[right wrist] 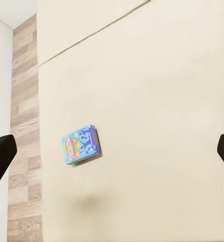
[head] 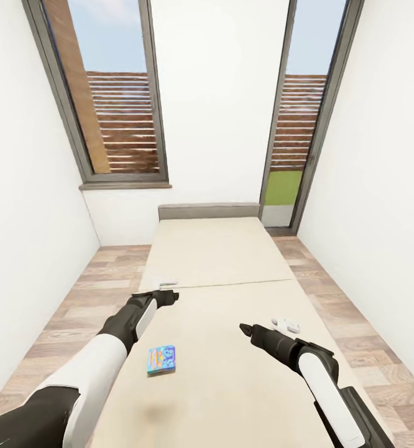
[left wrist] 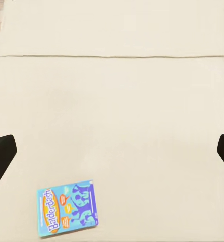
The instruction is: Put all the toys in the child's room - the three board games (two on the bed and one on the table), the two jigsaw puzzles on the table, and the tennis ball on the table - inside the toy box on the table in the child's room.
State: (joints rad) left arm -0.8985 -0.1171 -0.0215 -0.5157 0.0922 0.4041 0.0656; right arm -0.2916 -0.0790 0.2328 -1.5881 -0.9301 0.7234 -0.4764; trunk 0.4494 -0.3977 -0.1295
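Head view: The robot faces the bed (head: 232,292) down its length, both arms held out over the beige mattress. A single blue board game (head: 161,359) lies flat on the near part of the mattress, toward the robot's left side. The left gripper (head: 170,296) hovers beyond and slightly right of the box; the right gripper (head: 245,328) hangs well apart from it, off to its right. The small white shape just beside the right arm is part of the gripper.

Left wrist view: The board game (left wrist: 68,208) sits face up, its long axis roughly across the bed. The two dark fingertips (left wrist: 2,154) stand wide apart, nothing between them; the box lies off to one side of the gap rather than centred.

Right wrist view: The same box (right wrist: 80,144) lies near the mattress edge that borders the wood floor (right wrist: 21,116). These fingers (right wrist: 1,154) are likewise spread — empty.

Judgement: The left arm looks nearer; it would likely need to draw back toward the robot to bring the box between its fingers.
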